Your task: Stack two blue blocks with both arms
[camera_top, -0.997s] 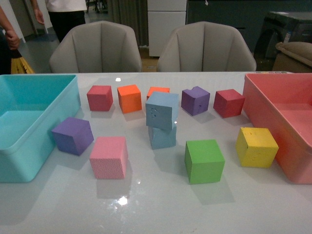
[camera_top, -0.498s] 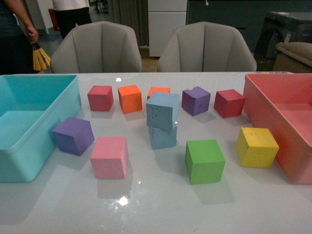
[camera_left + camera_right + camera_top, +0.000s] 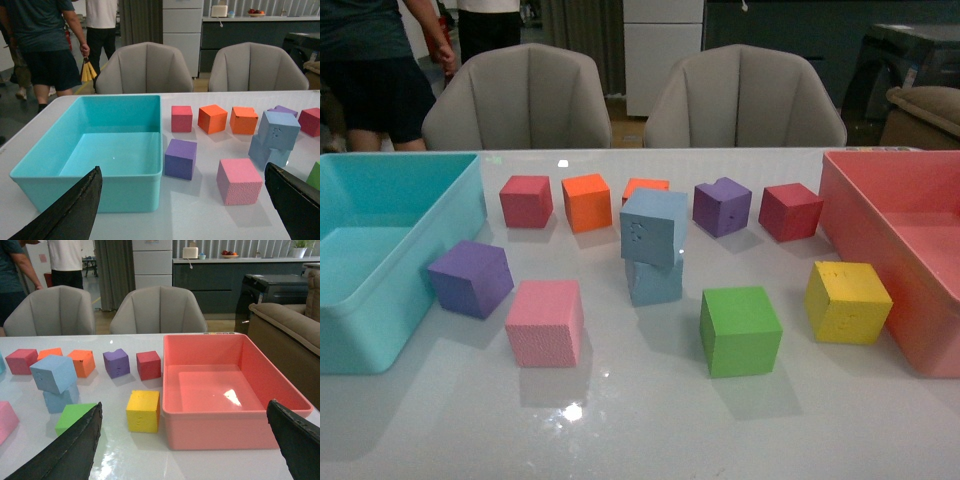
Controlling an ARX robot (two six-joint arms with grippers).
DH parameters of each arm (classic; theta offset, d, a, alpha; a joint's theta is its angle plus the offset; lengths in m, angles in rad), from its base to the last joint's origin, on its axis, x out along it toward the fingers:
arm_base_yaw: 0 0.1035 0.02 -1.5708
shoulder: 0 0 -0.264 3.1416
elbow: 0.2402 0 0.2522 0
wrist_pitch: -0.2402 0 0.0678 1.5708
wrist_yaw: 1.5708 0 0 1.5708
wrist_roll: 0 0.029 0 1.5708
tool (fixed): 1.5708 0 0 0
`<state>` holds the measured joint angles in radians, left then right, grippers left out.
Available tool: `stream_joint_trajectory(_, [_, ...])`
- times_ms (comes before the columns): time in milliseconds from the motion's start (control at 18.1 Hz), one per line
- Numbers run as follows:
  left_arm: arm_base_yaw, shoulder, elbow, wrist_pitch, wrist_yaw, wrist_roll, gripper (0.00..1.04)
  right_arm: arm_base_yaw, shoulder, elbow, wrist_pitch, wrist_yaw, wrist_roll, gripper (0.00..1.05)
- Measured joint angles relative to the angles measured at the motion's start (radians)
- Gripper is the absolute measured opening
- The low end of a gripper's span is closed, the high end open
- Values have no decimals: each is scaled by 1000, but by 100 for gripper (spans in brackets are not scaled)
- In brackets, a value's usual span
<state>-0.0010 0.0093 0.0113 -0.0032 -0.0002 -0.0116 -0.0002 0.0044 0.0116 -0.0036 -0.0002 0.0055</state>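
Resting askew on the lower blue block [image 3: 654, 282], our upper blue block [image 3: 653, 226] sits just behind the green cube [image 3: 740, 330]. Left gripper [image 3: 185, 210] and right gripper [image 3: 190, 450] hang wide open, holding nothing, well back from the stack.

Grainy foam blue blocks [image 3: 653, 228], glossy table [image 3: 640, 420]
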Motion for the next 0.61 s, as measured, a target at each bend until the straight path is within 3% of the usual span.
stream_joint_trajectory(609, [0, 0, 0, 0, 0, 0, 98, 0, 0, 0, 0, 0, 0, 98])
